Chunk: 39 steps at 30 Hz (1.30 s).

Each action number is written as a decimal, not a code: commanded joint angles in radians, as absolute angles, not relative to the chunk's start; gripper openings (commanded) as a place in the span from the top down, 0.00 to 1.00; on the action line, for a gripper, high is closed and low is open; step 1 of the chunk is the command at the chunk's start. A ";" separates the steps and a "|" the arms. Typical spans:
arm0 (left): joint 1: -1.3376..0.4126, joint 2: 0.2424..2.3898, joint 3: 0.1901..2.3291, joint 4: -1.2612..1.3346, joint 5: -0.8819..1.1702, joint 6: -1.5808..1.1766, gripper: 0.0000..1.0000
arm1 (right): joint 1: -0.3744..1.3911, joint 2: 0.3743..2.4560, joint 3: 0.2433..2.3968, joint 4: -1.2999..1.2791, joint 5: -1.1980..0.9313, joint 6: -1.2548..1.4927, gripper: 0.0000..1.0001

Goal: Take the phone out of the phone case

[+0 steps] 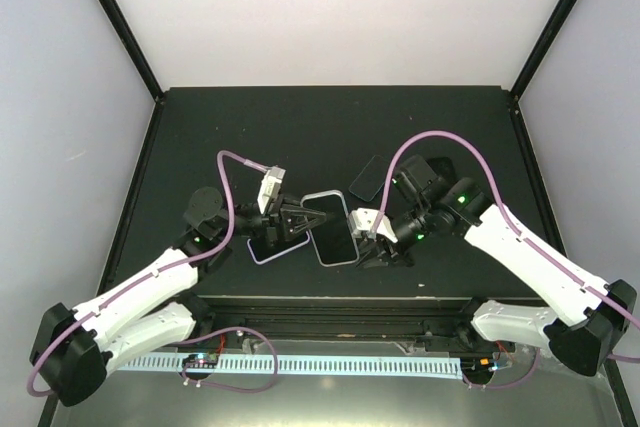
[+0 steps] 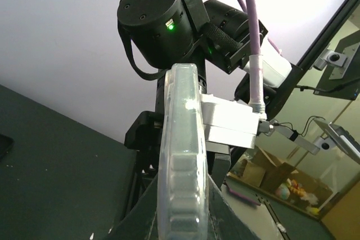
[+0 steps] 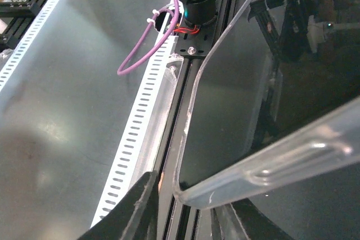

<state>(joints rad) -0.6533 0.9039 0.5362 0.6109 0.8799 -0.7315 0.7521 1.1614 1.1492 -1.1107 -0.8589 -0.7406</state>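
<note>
1. Top view: near the middle of the table's near edge, the left gripper and right gripper flank the raised phone case.
2. Left wrist: its jaws are clamped on the clear case's rim.
3. Right wrist: the fingers straddle a case corner; whether they grip it is unclear. The phone looks still seated inside, so extraction is not yet done. No writing is legible.

Clear phone case looks like frosted, slightly glossy plastic; phone face shines glassy black, mirror-smooth; table reads matt and dark; right arm wears smooth white plastic.
</note>
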 commanded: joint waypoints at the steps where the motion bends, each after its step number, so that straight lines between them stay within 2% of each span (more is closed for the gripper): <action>1: -0.641 0.913 0.583 0.706 0.914 -0.761 0.99 | 0.762 1.131 1.153 -1.080 -0.854 -0.756 0.74; 5: -0.641 0.925 0.584 0.710 0.933 -0.768 0.99 | 0.761 1.126 1.150 -1.073 -0.851 -0.759 0.74; 10: -0.639 0.926 0.583 0.712 0.959 -0.763 0.98 | 0.762 1.148 1.180 -1.105 -0.876 -0.767 0.69; 19: -0.634 0.937 0.574 0.724 0.971 -0.761 0.98 | 0.762 1.169 1.207 -1.133 -0.905 -0.764 0.68; 27: -0.631 0.955 0.584 0.740 0.985 -0.793 0.98 | 0.764 1.170 1.201 -1.095 -0.861 -0.781 0.77; 33: -0.630 1.023 0.614 0.914 1.058 -1.002 0.98 | 0.836 1.147 1.203 -1.025 -0.758 -0.811 0.81; 39: -0.629 1.006 0.644 0.810 1.072 -1.008 0.98 | 0.847 1.130 1.200 -0.945 -0.703 -0.824 0.82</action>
